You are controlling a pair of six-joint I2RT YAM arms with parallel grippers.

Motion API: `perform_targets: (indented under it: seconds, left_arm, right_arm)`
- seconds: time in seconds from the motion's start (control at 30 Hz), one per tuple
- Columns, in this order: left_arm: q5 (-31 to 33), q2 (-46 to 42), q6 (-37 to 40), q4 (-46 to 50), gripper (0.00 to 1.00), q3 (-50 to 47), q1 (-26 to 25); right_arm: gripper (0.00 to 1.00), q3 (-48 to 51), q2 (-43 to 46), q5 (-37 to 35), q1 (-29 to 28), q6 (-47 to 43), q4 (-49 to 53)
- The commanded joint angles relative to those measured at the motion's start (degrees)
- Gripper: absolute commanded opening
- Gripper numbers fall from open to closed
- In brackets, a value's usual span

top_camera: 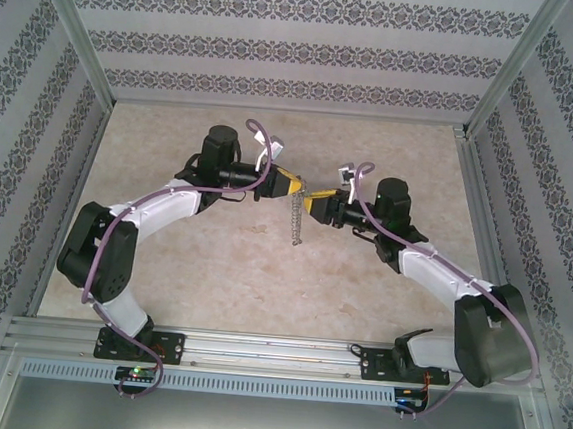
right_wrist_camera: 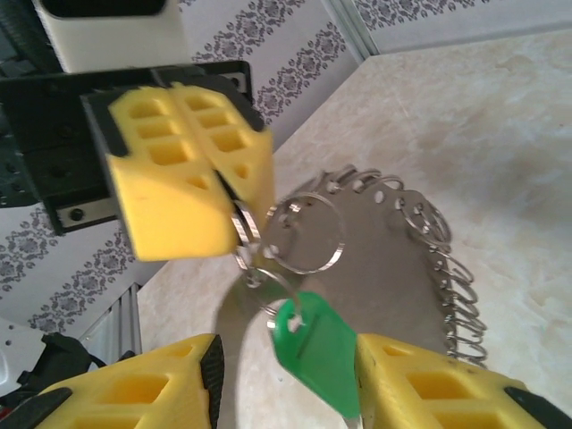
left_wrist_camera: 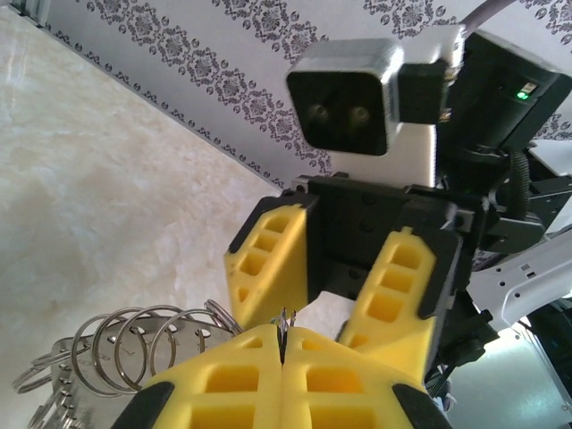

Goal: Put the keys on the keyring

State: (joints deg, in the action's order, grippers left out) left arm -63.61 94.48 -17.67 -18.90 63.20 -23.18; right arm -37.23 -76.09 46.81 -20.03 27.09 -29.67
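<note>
The keyring (right_wrist_camera: 384,259) is a grey hoop fringed with small rings, and it hangs between the two arms (top_camera: 299,224). My left gripper (right_wrist_camera: 237,192) is shut on a small ring at its upper rim. In the left wrist view that gripper (left_wrist_camera: 284,344) pinches thin metal wire, with loose rings (left_wrist_camera: 221,315) fanning out to the left. The green-headed key (right_wrist_camera: 322,357) dangles from a small split ring (right_wrist_camera: 268,286) just below the left gripper's grip. My right gripper (right_wrist_camera: 286,375) is open around the key, whose head leans against the right-hand finger (right_wrist_camera: 429,384) while the other finger stands clear.
Both grippers meet above the middle of the marbled tabletop (top_camera: 221,269). Patterned walls (top_camera: 280,53) close in the back and sides. An aluminium rail (top_camera: 254,352) runs along the near edge by the arm bases.
</note>
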Motion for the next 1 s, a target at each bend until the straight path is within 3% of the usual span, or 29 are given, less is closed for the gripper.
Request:
perform_targets:
  seconds: [0.0,0.5,0.97]
  left_arm:
    - [-0.9,-3.2,-1.4,-4.4,0.0,-0.4,-0.1]
    - [0.2,-3.6,-3.5,-7.6,0.0,-1.6,-0.1]
    - [2.2,-3.9,-3.2,-7.8,0.0,-2.0,-0.1]
  right_arm:
    - [0.43,-0.9,-1.0,-0.5,-0.3,-0.7,-2.7]
    - [0.42,-2.7,-2.7,-1.4,-2.5,-1.0,-2.4]
    - [0.03,-2.4,-2.8,-1.1,-3.5,-1.6,-1.3]
